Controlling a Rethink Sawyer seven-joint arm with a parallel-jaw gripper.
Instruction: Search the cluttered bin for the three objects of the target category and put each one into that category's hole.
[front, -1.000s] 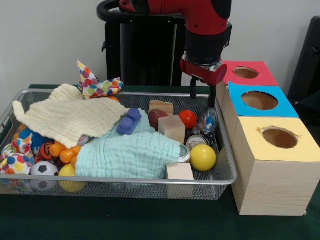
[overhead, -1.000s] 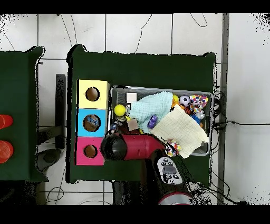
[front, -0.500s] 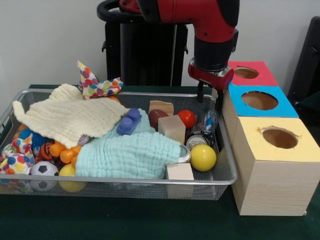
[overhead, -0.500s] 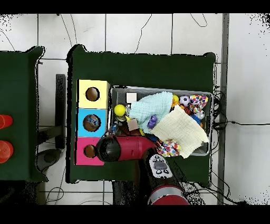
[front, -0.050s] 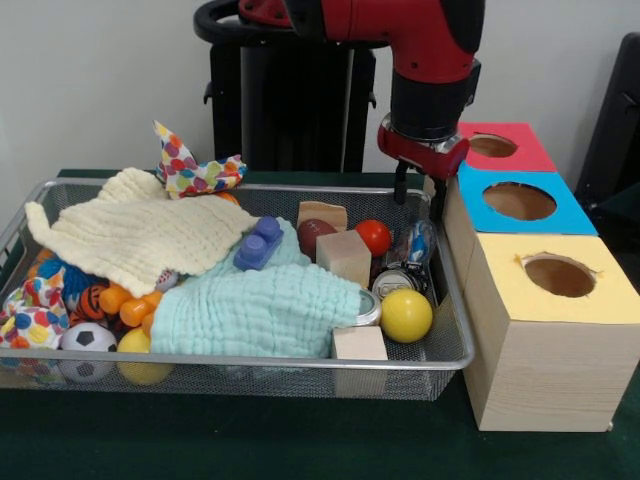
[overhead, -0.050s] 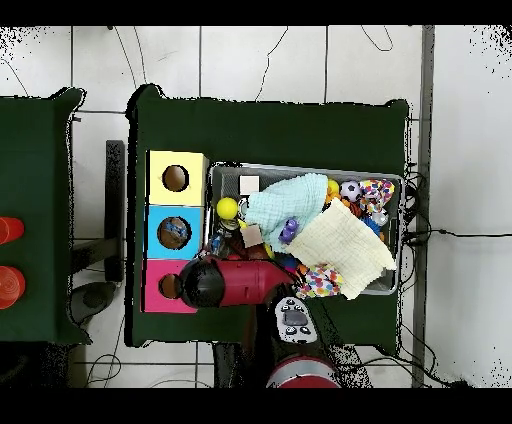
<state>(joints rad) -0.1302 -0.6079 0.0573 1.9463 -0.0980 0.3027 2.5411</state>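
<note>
My gripper (front, -0.050s: 418, 198) hangs open with nothing in it, over the far right corner of the wire bin (front, -0.050s: 452, 352), right beside the red-topped box (front, -0.050s: 512, 152). Below it in the bin lie a red ball (front, -0.050s: 374, 237), a brown football (front, -0.050s: 312, 236), a tin can (front, -0.050s: 393, 281) and a yellow ball (front, -0.050s: 406, 315). Three wooden blocks (front, -0.050s: 344, 256) sit among them. A soccer ball (front, -0.050s: 87, 339) lies at the near left. In the overhead view the arm's wrist (overhead, -0.050s: 202, 283) hides the gripper between the bin (overhead, -0.050s: 300, 170) and the pink box (overhead, -0.050s: 152, 300).
Right of the bin stand three boxes with holes: red-topped, blue-topped (front, -0.050s: 565, 215) and yellow-topped (front, -0.050s: 610, 295). A mint cloth (front, -0.050s: 260, 305) and a pale yellow cloth (front, -0.050s: 140, 235) cover much of the bin. A blue toy brick (front, -0.050s: 258, 244) rests on the cloths.
The arm has shifted right in the front view, from over the bin's back edge toward the red box. The gripper stays open and the bin's contents have not moved.
</note>
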